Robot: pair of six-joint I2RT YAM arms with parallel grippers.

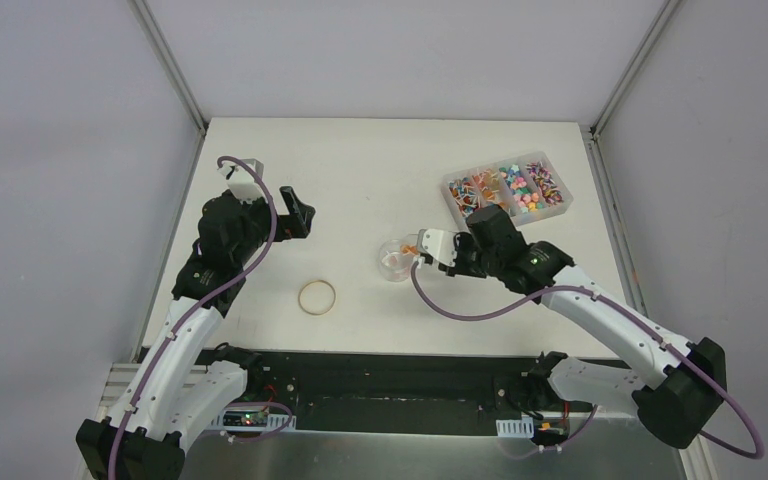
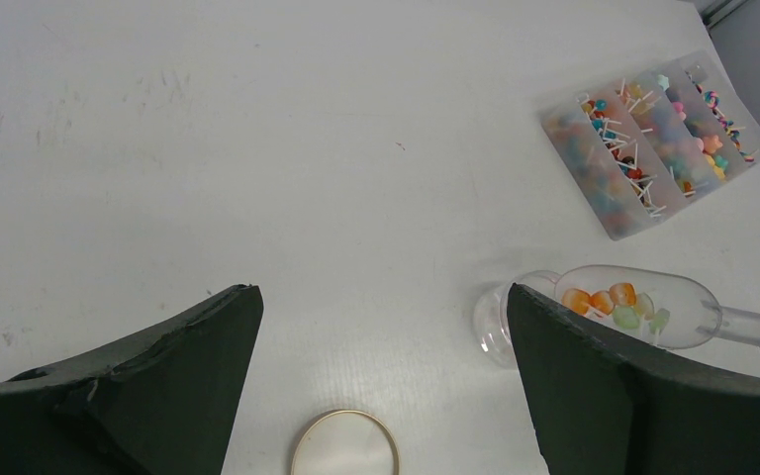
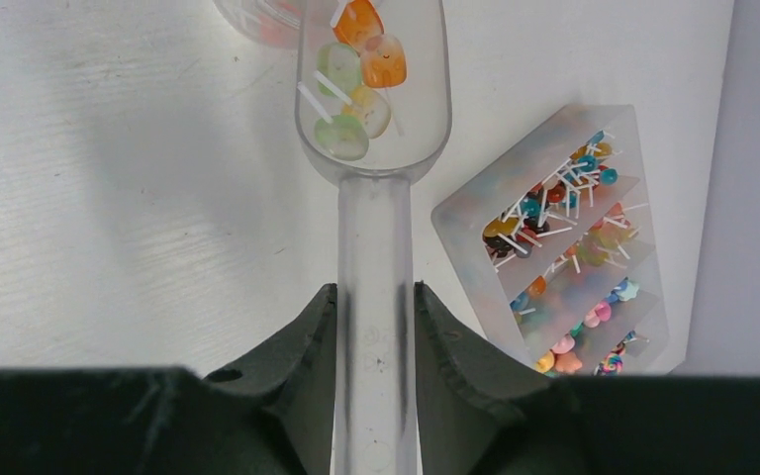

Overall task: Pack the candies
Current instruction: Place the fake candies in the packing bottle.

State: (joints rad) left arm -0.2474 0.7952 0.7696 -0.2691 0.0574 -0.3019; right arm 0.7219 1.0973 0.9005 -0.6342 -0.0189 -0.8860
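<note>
Several orange, green and yellow candies (image 3: 361,89) lie in the bowl of a clear plastic scoop (image 3: 376,198). My right gripper (image 3: 376,297) is shut on the scoop's handle. It holds the bowl over a small clear cup (image 1: 395,264), whose rim shows at the top of the right wrist view (image 3: 257,20). The scoop also shows in the left wrist view (image 2: 643,307), next to the cup (image 2: 493,322). Many more candies fill a clear divided tray (image 1: 508,190) at the back right. My left gripper (image 2: 381,292) is open and empty, above the table on the left (image 1: 298,215).
A tan rubber-band ring (image 1: 317,297) lies flat on the white table between the arms, just below my left gripper in its wrist view (image 2: 344,447). The divided tray (image 3: 554,247) sits close to the right of the scoop. Grey walls enclose the table.
</note>
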